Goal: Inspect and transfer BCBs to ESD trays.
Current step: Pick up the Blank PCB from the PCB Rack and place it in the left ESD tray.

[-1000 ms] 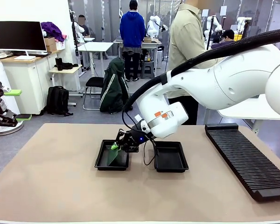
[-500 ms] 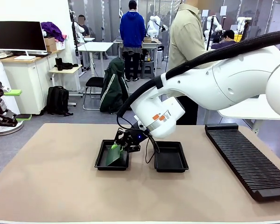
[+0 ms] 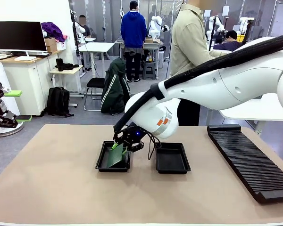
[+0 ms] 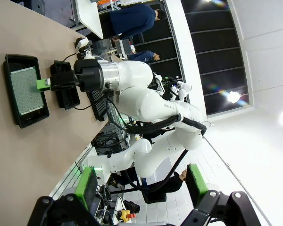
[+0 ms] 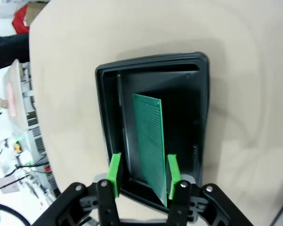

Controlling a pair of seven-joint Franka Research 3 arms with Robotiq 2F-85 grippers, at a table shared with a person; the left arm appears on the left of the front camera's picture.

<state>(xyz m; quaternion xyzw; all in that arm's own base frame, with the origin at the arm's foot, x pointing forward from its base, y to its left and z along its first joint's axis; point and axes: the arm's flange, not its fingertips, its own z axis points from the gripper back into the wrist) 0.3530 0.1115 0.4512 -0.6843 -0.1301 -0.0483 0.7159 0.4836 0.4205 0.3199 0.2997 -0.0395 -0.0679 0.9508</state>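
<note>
Two black ESD trays sit side by side mid-table: the left tray [image 3: 100,163] and the bare right tray [image 3: 172,158]. My right arm reaches across the middle. Its gripper [image 3: 117,147] is opening around the upper edge of a green BCB [image 3: 116,158], which slants down into the left tray with its lower edge on the floor. In the right wrist view the BCB [image 5: 148,136] runs from between my fingers [image 5: 115,170] into the tray [image 5: 102,117]. My left gripper [image 3: 16,106] stays open at the table's far left, well apart; its wrist view [image 4: 141,184] shows the BCB [image 4: 26,92] from afar.
A long black ribbed rack [image 3: 250,160] lies along the table's right side. A person in a beige shirt [image 3: 188,42] stands at the far edge behind the trays. Bare tan tabletop [image 3: 61,188] spreads in front and to the left.
My right gripper has barely moved over the left tray with the board in it, and the wrist has rolled. The left arm has not moved.
</note>
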